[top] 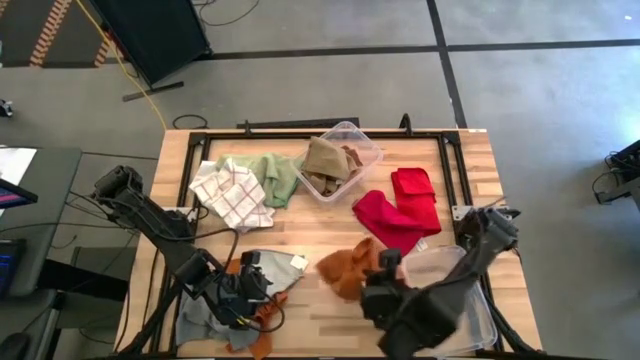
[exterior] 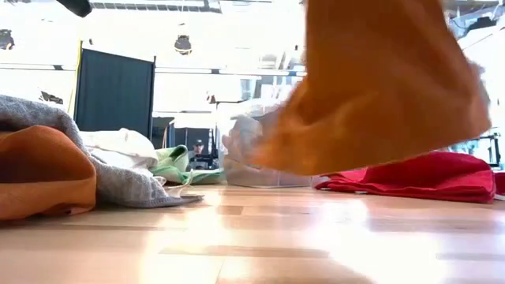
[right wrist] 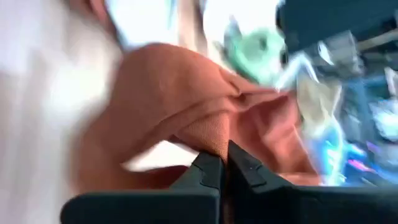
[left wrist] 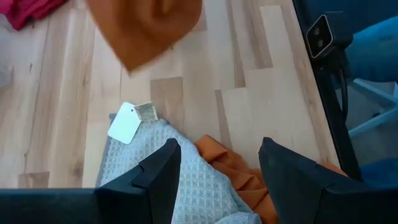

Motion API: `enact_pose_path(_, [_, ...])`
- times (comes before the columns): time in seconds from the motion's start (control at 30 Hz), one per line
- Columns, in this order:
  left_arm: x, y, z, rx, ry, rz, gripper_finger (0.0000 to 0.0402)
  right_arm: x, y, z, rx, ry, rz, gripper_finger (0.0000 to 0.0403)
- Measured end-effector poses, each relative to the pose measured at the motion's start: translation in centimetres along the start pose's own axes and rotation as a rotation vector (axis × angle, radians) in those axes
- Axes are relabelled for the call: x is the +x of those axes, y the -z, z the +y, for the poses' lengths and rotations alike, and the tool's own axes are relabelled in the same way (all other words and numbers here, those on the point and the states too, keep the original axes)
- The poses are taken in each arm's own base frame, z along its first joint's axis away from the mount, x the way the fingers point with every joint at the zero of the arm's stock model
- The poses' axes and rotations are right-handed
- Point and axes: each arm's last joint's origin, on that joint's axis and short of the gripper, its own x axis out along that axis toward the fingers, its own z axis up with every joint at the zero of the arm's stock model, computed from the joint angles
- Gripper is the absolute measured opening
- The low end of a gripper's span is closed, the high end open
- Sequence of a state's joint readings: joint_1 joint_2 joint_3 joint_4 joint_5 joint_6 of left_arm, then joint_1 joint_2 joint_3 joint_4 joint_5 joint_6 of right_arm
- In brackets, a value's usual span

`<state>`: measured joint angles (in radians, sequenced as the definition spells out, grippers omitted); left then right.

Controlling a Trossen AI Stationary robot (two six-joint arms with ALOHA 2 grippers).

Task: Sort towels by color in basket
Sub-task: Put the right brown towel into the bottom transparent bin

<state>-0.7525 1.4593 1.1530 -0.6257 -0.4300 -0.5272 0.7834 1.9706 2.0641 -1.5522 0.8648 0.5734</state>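
While its fingers are pinching a fold, the right gripper is lifting the rust-orange towel clear, presumably for sorting. The left gripper is hovering with spread, empty fingers over the grey towel.

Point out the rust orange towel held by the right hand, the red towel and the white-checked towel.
Rust orange towel [top: 345, 268]: high view, middle of the bunched cloth.
Red towel [top: 392, 217]: high view, centre of the cloth.
White-checked towel [top: 233, 194]: high view, middle of the checked fabric.

Pale wood tabletop, smooth with a slight sheen; grey cloth waffle-textured; rust towel soft, matt weave; clear glossy plastic tub.
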Motion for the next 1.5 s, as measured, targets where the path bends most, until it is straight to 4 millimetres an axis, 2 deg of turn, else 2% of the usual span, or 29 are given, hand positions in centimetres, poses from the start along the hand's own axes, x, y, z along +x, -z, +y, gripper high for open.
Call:
enact_pose_path(0.23, [0.0,-0.1,0.0,0.012,-0.005,-0.015,0.0208,-6.2,1.7,-3.6,0.197,-0.047,-0.171,0.0026])
enact_pose_path(0.37, [0.0,-0.1,0.0,0.013,-0.005,-0.015,0.0208,-9.6,3.5,-4.6,0.162,-0.137,-0.241,0.0026])
enact_pose_path(0.5, [0.0,-0.3,0.0,0.024,0.001,-0.029,0.0208,-12.7,5.5,-6.6,0.139,-0.285,-0.277,0.0027])
enact_pose_path(0.6, [0.2,-0.7,0.1,0.029,0.010,-0.058,0.0208,-14.5,7.0,-8.2,0.156,-0.367,-0.309,0.0029])
enact_pose_path(0.73, [0.3,-1.2,0.3,0.036,0.014,-0.089,0.0208,-15.3,8.8,-9.8,0.152,-0.491,-0.276,0.0027])
enact_pose_path(0.87, [0.4,-1.5,0.5,0.039,0.012,-0.102,0.0208,-14.7,10.5,-10.2,0.142,-0.565,-0.198,0.0027])
enact_pose_path(1.0, [0.5,-1.7,0.7,0.036,0.007,-0.105,0.0208,-12.8,12.1,-9.5,0.123,-0.585,-0.066,0.0027])
enact_pose_path(1.27, [0.8,-2.0,1.4,0.021,-0.010,-0.106,0.0208,-6.7,16.6,-5.9,0.104,-0.492,0.314,0.0029])
enact_pose_path(1.5, [1.0,-2.2,1.8,0.010,-0.019,-0.104,0.0208,-2.6,18.8,-2.1,0.142,-0.460,0.356,0.0036])
